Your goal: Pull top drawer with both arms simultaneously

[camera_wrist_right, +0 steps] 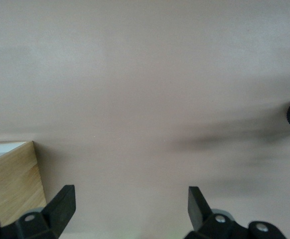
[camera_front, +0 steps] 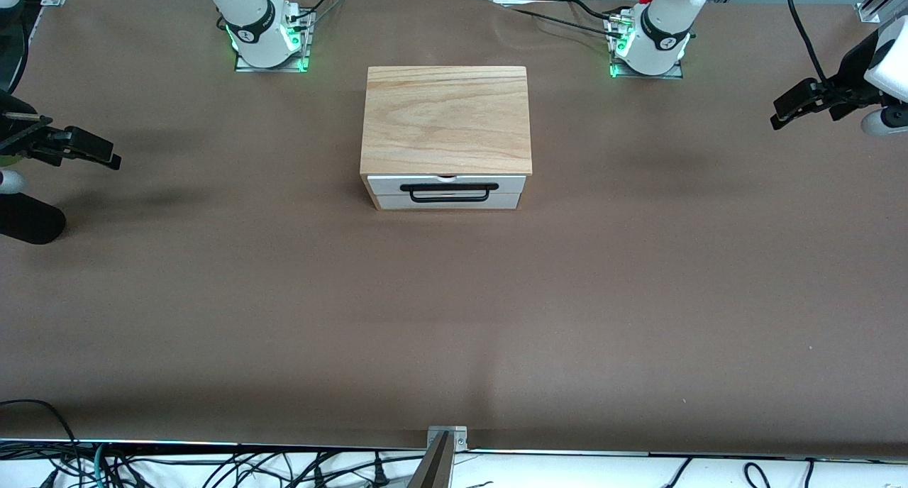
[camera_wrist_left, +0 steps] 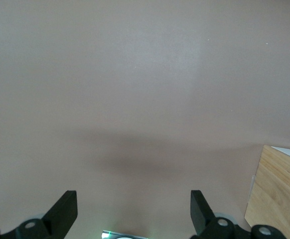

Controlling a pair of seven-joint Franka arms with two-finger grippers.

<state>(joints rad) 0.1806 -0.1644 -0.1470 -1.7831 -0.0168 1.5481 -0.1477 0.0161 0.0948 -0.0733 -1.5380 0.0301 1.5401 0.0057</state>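
Observation:
The top drawer (camera_front: 384, 185) has a white front and a long black bar handle (camera_front: 448, 199). It sits shut in a small cabinet with a wood-grain top (camera_front: 445, 119) at mid-table. My left gripper (camera_front: 784, 112) hangs open and empty above the table at the left arm's end, well apart from the cabinet. In the left wrist view (camera_wrist_left: 133, 206) its fingers stand wide over bare table. My right gripper (camera_front: 106, 154) hangs open and empty at the right arm's end. It also shows wide open in the right wrist view (camera_wrist_right: 130, 204).
The cabinet top's corner shows in the left wrist view (camera_wrist_left: 277, 194) and in the right wrist view (camera_wrist_right: 10, 184). A second white drawer (camera_front: 512, 201) lies under the top drawer. A black rounded object (camera_front: 28, 220) sits near the right gripper. The brown table (camera_front: 454, 318) spreads wide before the drawer.

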